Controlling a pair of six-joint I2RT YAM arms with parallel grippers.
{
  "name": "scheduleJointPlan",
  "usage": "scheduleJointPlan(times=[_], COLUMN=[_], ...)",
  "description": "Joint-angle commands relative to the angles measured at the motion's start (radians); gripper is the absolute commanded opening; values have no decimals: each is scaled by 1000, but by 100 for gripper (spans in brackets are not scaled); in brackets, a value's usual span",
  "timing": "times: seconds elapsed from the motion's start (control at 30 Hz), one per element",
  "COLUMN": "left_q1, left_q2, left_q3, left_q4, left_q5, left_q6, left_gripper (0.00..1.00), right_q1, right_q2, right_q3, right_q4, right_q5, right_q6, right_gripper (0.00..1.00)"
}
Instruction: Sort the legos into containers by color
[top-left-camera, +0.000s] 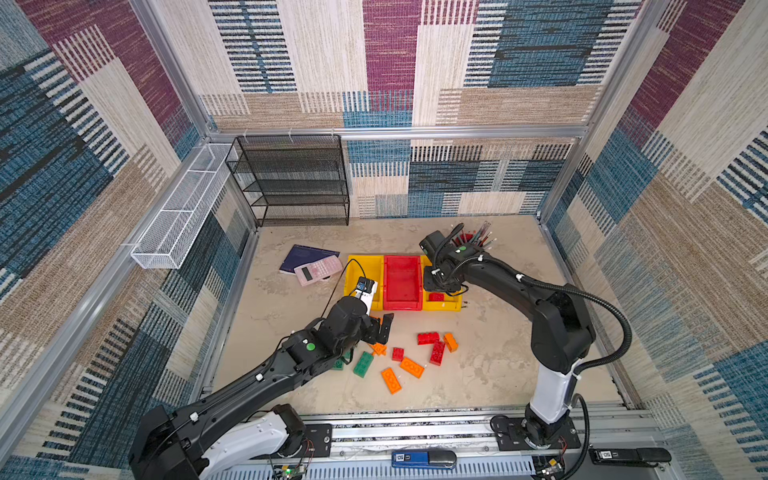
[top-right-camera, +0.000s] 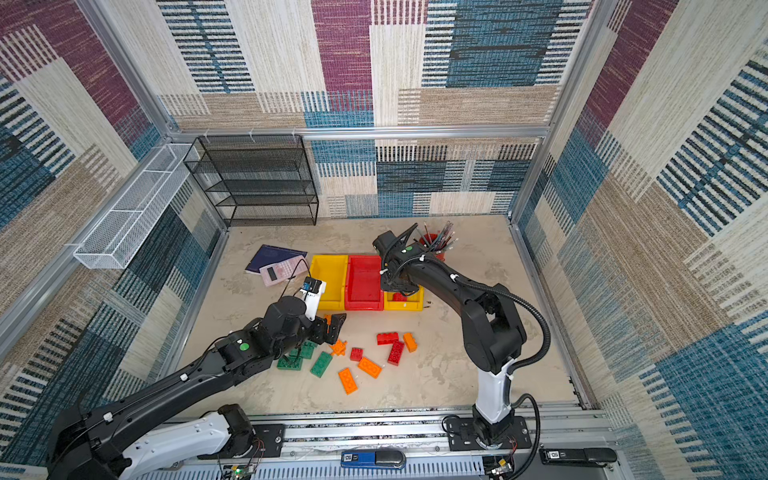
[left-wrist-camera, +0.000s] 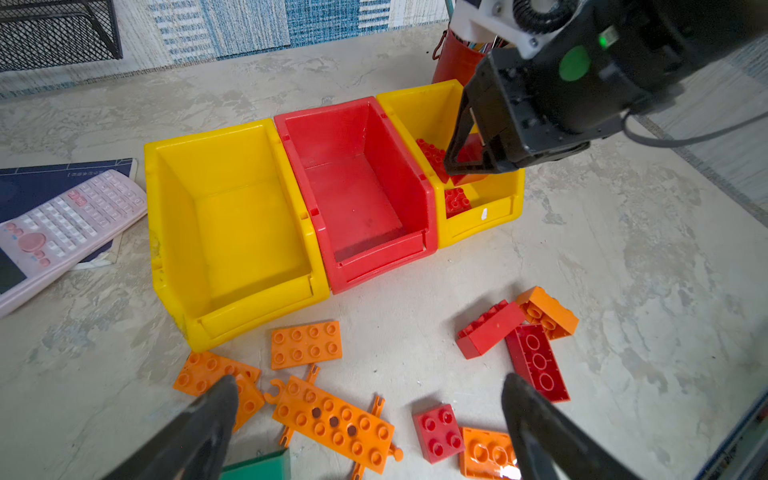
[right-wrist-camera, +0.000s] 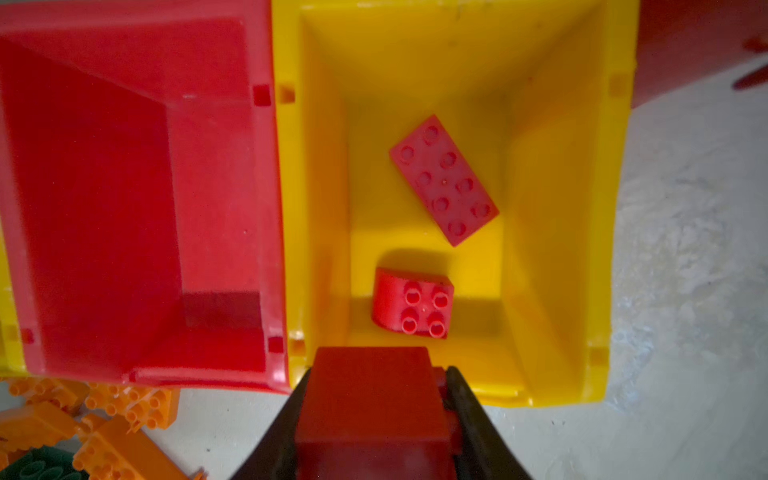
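Working remotely, I see my left gripper (left-wrist-camera: 370, 384) spread wide above loose orange legos (left-wrist-camera: 306, 344) on the table (left-wrist-camera: 415, 316) (green legos (top-left-camera: 363, 364) lie alongside), while my right gripper (right-wrist-camera: 378, 376) clamps a red lego (right-wrist-camera: 365, 415) over the rightmost yellow container (right-wrist-camera: 561, 208), which holds two red legos (right-wrist-camera: 442, 180).

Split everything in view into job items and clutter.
Job: loose bricks, held red brick, empty yellow bin, red bin, other yellow bin holding two red bricks.
Clutter: calculator, notebook, pencil cup, black shelf, white basket.
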Motion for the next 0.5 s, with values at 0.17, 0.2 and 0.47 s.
scheduleJointPlan(times=[0.17,0.2,0.47], left_q1=[-1,0,-1], left_q2=[-104,-113,-177], left_q3=[-29,-31,-23], left_q4=[-46,-53,-136], left_q5=[-71,-73,-100], left_q6=[-18,-18,-9], left_gripper=[99,99,99], right_q1=[-40,-46,-60], right_q2=[51,56,56], right_q3=[6,3,41], right_q4=[30,38,12], right_q5=[24,22,14], right_q6=[-52,-55,-48], right_gripper=[34,36,58])
